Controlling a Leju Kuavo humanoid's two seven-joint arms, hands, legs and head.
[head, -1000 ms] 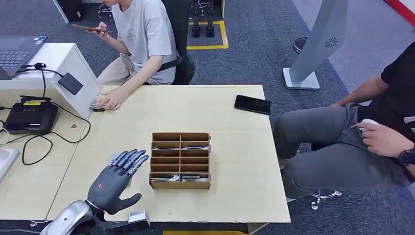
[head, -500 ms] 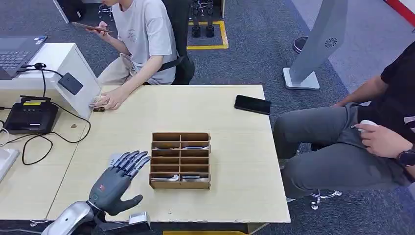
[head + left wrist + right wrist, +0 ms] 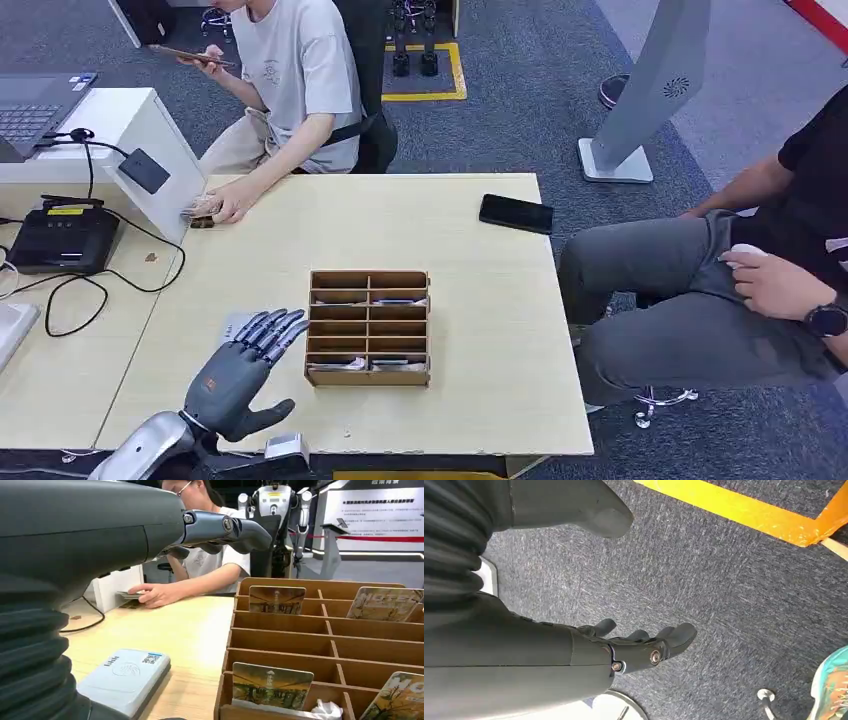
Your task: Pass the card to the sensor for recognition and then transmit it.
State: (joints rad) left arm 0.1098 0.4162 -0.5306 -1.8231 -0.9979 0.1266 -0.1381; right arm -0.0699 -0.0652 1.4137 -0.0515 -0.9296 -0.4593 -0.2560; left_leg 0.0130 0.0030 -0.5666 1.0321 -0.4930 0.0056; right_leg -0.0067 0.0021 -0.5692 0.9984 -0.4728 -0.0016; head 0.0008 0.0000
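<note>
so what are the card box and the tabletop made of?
Card box: looks like thin unpainted wood or fibreboard, matte brown, with slotted dividers and darker cut edges. Table: pale wood-look surface, smooth and faintly sheened, probably laminate; the core can't be told.

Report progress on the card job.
Nothing looks done yet: cards sit in the wooden rack. The left hand hovers open beside the rack, above the reader, holding nothing. The right hand hangs over the floor. Picking, scanning and passing a card remain.

Divided box mid-table, cards in its slots, phone behind-right, reader left of box
</note>
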